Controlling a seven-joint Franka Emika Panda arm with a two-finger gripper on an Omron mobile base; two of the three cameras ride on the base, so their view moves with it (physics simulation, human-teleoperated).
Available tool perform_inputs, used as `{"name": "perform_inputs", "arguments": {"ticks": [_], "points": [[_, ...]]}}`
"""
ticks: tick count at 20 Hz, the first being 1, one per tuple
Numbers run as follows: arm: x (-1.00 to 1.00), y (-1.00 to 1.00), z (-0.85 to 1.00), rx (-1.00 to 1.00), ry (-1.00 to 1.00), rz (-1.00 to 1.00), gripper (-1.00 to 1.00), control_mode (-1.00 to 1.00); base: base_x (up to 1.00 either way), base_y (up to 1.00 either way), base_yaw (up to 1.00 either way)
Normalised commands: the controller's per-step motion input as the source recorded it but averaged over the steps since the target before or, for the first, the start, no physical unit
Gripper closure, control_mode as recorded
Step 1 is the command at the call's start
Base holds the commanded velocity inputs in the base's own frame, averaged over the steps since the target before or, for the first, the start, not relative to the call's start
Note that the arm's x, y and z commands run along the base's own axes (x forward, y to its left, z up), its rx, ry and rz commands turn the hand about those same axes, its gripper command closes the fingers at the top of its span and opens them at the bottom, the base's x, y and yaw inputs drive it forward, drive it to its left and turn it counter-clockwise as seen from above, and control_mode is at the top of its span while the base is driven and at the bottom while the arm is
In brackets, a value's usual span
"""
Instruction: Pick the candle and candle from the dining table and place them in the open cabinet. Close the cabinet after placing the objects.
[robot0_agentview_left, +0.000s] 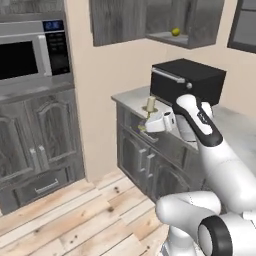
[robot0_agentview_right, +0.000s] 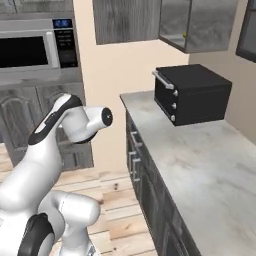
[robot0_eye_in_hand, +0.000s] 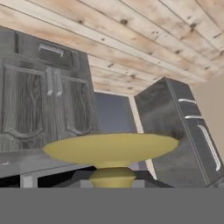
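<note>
A thin cream candle (robot0_agentview_left: 150, 103) on a slim gold stemmed holder stands upright in my gripper (robot0_agentview_left: 148, 119), which is shut on the stem. I hold it in the air just off the left end of a marble counter. In the hand view the holder's round gold foot (robot0_eye_in_hand: 111, 148) spreads wide right in front of the camera. The open cabinet (robot0_agentview_left: 202, 22) hangs high on the wall above and to the right of the candle, its dark grey door (robot0_agentview_right: 200, 22) swung out. The dining table is out of view.
A small yellow ball (robot0_agentview_left: 175, 32) lies on the cabinet shelf. A black boxy appliance (robot0_agentview_left: 190, 80) sits on the marble counter (robot0_agentview_right: 200, 160) under the cabinet. A microwave (robot0_agentview_left: 30, 52) and tall dark cupboards stand at the left, over a wooden floor (robot0_agentview_left: 90, 215).
</note>
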Motion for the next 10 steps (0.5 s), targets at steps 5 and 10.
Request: {"name": "perform_inputs", "arguments": {"ticks": [5, 10], "points": [[0.00, 0.00, 0.00, 0.00, 0.00, 0.00, 1.00, 1.00, 0.73, 0.39, -0.45], [0.00, 0.00, 0.00, 0.00, 0.00, 0.00, 1.00, 1.00, 0.68, 0.36, -0.42]]}}
